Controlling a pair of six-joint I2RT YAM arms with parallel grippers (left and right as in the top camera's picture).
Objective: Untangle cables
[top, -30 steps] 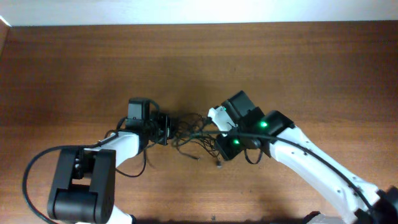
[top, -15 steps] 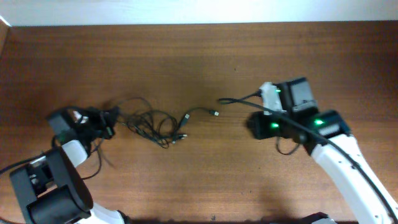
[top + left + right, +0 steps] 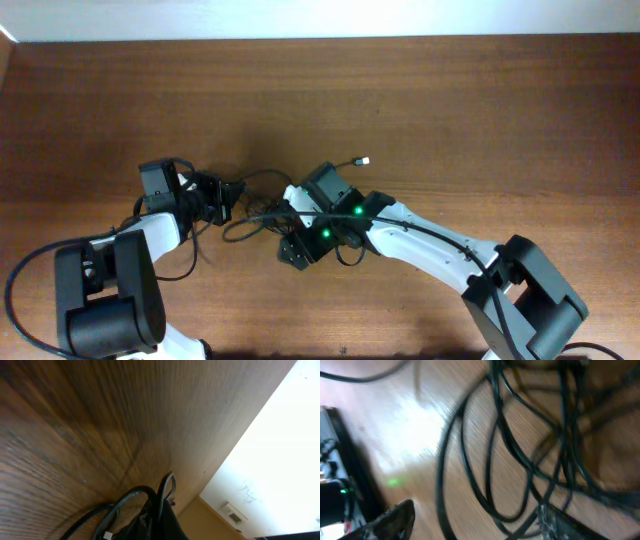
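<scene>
The cables (image 3: 252,212) are thin black cords lying in a loose tangle on the wooden table (image 3: 450,110), between my two grippers. One silvery plug tip (image 3: 362,160) points up and right of the tangle. At the tangle's left end, my left gripper (image 3: 218,197) is shut on a cord. The left wrist view shows that cord (image 3: 131,497) looping out from the closed left gripper (image 3: 161,510). My right gripper (image 3: 288,222) stands open over the right side of the tangle. In the right wrist view, crossing cables (image 3: 505,460) lie between the spread fingers of the right gripper (image 3: 475,517), blurred.
A pale wall (image 3: 320,18) borders the table's far edge. Thicker black robot wiring (image 3: 40,270) loops beside the left arm's base (image 3: 105,310) at the bottom left.
Half a second ago the arms were far apart with the cords spread between them. Both have come back to the middle. The right gripper has opened and the left has closed on a cord.
</scene>
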